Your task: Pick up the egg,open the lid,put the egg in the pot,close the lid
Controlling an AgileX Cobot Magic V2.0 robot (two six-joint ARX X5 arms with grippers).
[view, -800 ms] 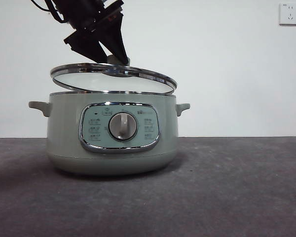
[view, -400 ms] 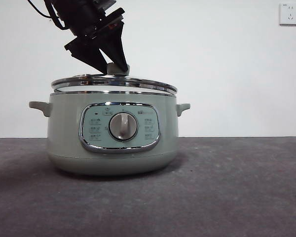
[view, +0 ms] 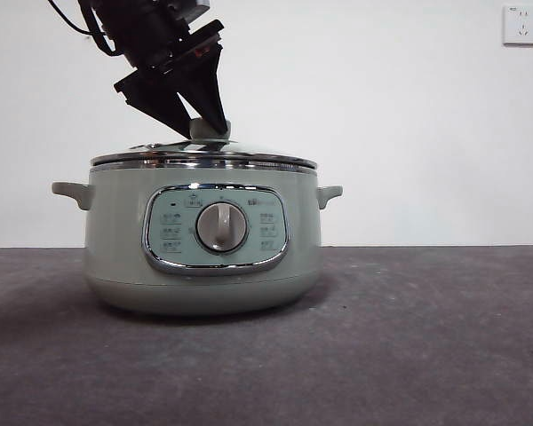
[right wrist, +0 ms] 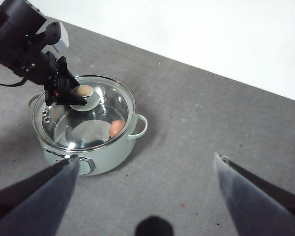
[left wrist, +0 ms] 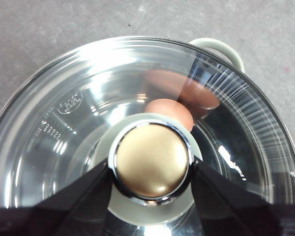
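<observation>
Gripping the lid [view: 203, 157] by its knob [left wrist: 152, 160], left gripper [view: 209, 124] jaws clamped either side. Sitting level on the pot [view: 202, 235] rim. Lying inside, seen through glass toward two o'clock: the egg [right wrist: 116, 128]. Hovering well apart, right gripper [right wrist: 146, 169], jaws spread wide.

No legible text, only unreadable control panel [view: 215, 228] markings.
</observation>
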